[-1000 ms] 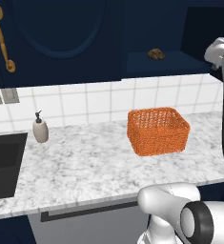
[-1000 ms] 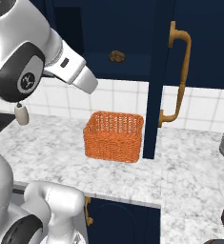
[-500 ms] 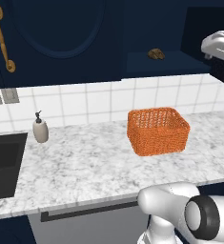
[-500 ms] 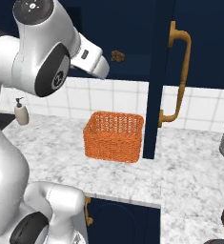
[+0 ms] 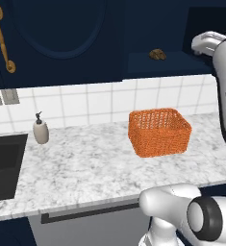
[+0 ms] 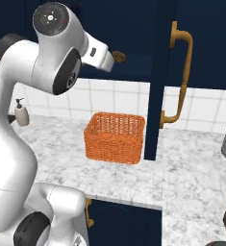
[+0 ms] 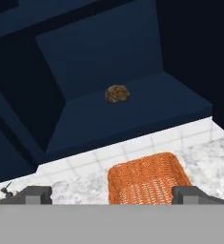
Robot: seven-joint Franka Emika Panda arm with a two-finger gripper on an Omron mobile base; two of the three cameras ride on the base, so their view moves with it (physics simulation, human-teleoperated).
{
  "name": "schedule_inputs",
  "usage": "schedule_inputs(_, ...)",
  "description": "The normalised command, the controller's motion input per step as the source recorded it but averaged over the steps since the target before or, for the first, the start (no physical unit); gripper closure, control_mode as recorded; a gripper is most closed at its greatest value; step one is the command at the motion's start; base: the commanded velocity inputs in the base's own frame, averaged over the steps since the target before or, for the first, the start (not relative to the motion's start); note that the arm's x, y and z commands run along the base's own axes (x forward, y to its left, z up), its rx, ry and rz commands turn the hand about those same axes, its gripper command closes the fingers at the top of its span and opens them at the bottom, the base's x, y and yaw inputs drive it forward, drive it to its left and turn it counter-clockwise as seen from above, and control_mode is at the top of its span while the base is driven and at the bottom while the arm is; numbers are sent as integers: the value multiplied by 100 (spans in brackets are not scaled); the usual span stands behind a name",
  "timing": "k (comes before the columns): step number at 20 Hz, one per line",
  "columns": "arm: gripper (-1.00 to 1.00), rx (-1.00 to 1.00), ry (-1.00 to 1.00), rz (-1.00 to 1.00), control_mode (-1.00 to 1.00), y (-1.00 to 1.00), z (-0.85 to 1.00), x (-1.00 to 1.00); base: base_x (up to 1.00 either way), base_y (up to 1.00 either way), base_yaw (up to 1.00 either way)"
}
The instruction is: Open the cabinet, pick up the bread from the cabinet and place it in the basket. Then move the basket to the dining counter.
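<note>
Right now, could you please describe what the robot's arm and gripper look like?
The arm is glossy white with rounded segments, dark grey joint rings and a dark round cap with small markings at one joint. The gripper has two small dark grey, blocky finger tips. No cables show.

A coarse woven mesh is seen on the orange basket (image 5: 159,132); the table (image 5: 85,163) under it is polished speckled marble (cabinet (image 5: 56,43) above: matt navy).

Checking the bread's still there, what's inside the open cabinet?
On the cabinet shelf sits one small brown bread, alone near the middle. The back corners are too dark to make out. The basket below holds nothing.
</note>
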Motion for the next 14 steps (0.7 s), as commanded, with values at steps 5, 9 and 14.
schedule_inputs(5,-100,-8,-2,1,-100,7,-7,94,0,0,0)
schedule_inputs(9,-100,-15,10,0,-100,42,0,92,0,0,0)
schedule_inputs(14,-100,-2,5,4,-100,-3,0,93,0,0,0)
